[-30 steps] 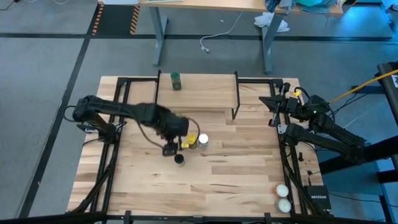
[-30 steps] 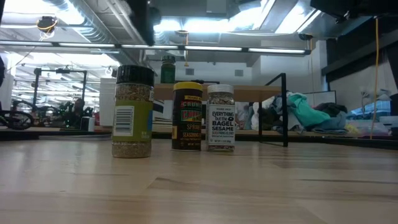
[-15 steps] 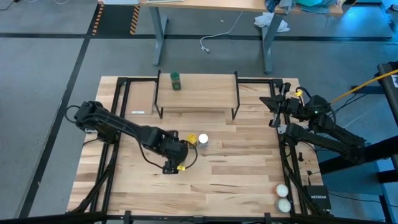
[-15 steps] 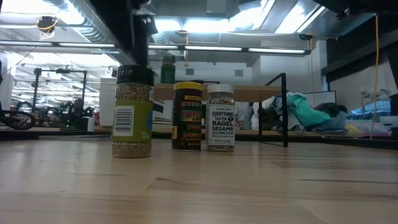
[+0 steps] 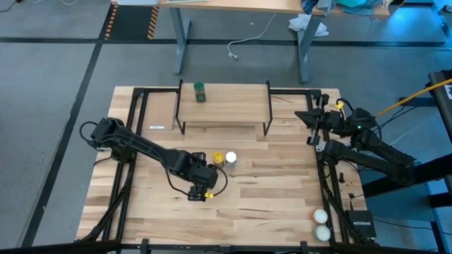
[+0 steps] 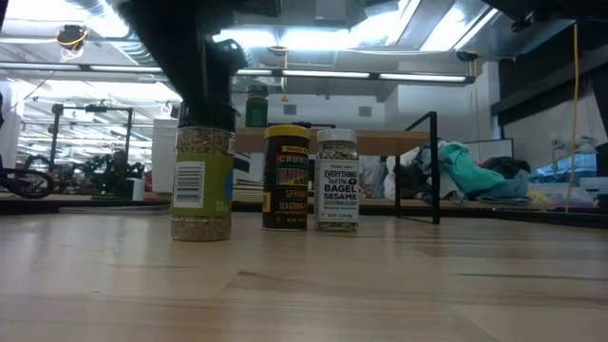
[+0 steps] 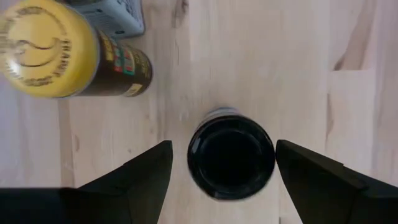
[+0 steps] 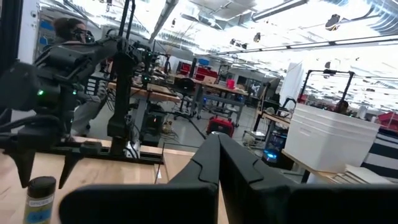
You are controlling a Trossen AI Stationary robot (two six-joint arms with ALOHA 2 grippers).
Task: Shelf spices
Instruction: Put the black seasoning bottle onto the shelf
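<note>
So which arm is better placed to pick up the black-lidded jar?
Left. Its pincer hangs open right over the black-lidded jar, one finger on each side. The right pincer is parked at the table's far right edge, away from the jars.

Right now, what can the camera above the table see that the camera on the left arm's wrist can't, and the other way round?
Only the high view shows the shelf with the green-lidded jar on it, the white-lidded jar, two whitish balls and the right gripper waiting at the table's right edge. Only the left wrist view shows the black-lidded jar between the left gripper's open fingers, not touching. Both show the yellow-lidded jar and the wooden tabletop.
</note>
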